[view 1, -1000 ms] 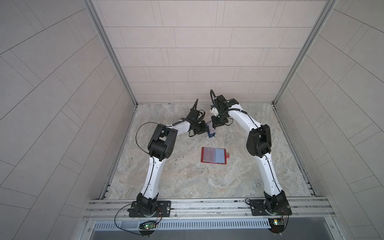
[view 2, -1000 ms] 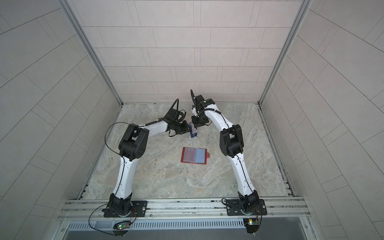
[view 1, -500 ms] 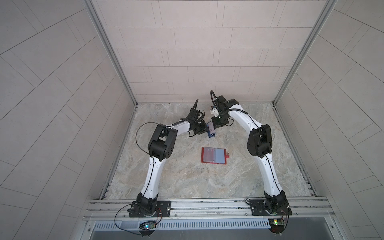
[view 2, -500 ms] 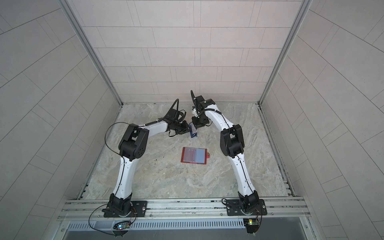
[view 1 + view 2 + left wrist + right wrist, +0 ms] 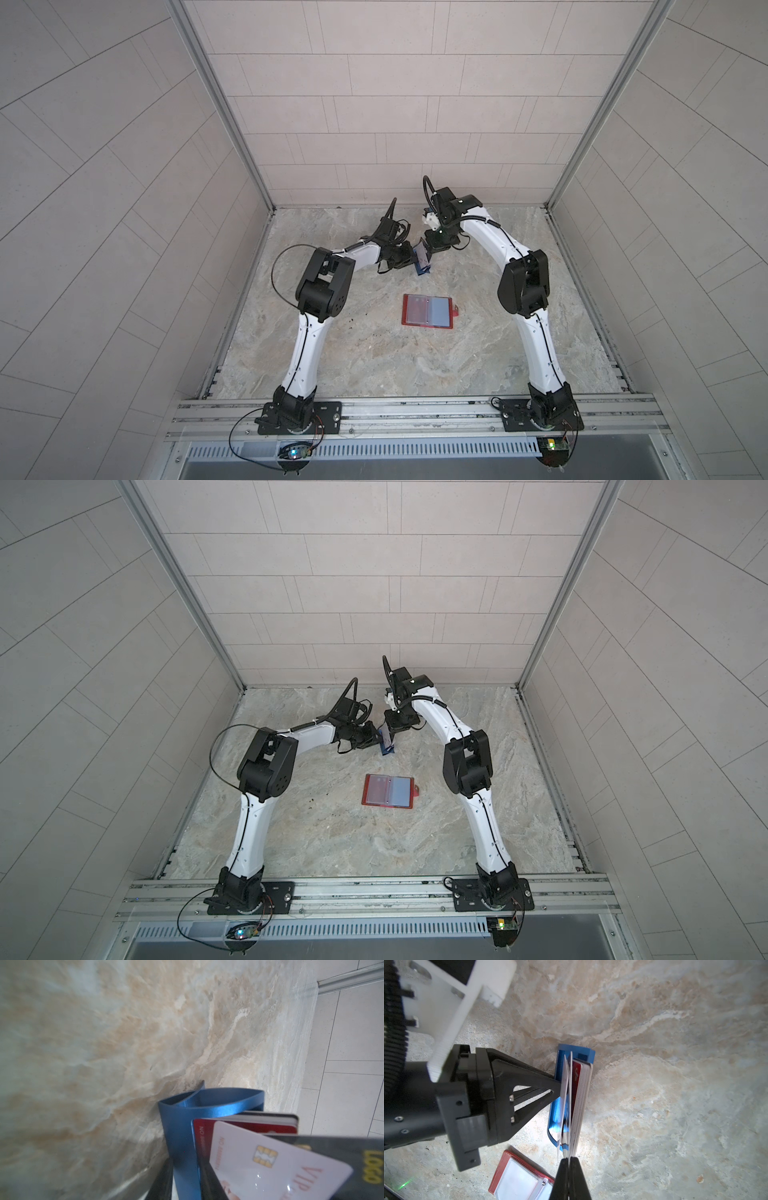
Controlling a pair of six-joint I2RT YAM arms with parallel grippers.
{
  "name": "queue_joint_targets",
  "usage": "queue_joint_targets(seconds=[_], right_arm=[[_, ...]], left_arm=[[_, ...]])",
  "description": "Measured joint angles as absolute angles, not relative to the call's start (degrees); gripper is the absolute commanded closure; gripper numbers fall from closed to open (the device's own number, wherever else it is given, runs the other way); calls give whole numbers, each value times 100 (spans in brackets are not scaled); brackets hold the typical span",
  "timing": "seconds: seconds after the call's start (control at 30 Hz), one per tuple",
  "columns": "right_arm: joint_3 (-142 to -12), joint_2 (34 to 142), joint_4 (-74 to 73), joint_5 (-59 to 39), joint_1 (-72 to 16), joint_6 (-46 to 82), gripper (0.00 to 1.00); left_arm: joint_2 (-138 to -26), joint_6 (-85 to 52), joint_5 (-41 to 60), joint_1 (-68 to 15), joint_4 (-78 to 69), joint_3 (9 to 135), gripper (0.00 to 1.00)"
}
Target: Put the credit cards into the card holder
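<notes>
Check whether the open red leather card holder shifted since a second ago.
No. Judged against the metal front rail, the card holder stays put.

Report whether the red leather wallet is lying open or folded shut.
Open. The red leather bifold card holder lies spread flat on the marble tabletop, both clear-sleeved halves facing up, snap tab sticking out sideways.

Here's a robotics lab test cell: pale panelled walls point(image 5: 374, 104) framed by aluminium posts point(image 5: 220, 104), a marble-look counter point(image 5: 415, 365), the left arm point(image 5: 305, 353) and right arm point(image 5: 542, 349) bolted to a metal rail point(image 5: 415, 415), and a bare circuit board point(image 5: 295, 453) glowing up front.
</notes>
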State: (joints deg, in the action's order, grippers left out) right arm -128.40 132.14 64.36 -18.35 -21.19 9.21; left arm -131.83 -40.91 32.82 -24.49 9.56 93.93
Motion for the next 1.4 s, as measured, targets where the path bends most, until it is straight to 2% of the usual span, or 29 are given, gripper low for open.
queue_joint_targets(seconds=[0.4,0.7,0.83,1.07,1.4], right_arm=[[-11271,11625,5511,-2088,-1747,1208,100],[-9301,10112,4687,-2434,-1363,1476,100],[-8246,9303,4340,-2602,-1299,1640,100],[-6694,8180,3597,-2941,-1297,2139,100],[-4762,7308,2445,-3304,-1441,3020,100]], left_arm=[[-13170,-4091,3465,-2445,930,9397,63],[-12945,-4064,3605,-2451,1138,9341,49],[-12490,-3940,3621,-2451,1243,9161,44],[-11255,-3400,3489,-2451,1575,8584,44],[-9620,-2853,3041,-2480,1907,6359,44]])
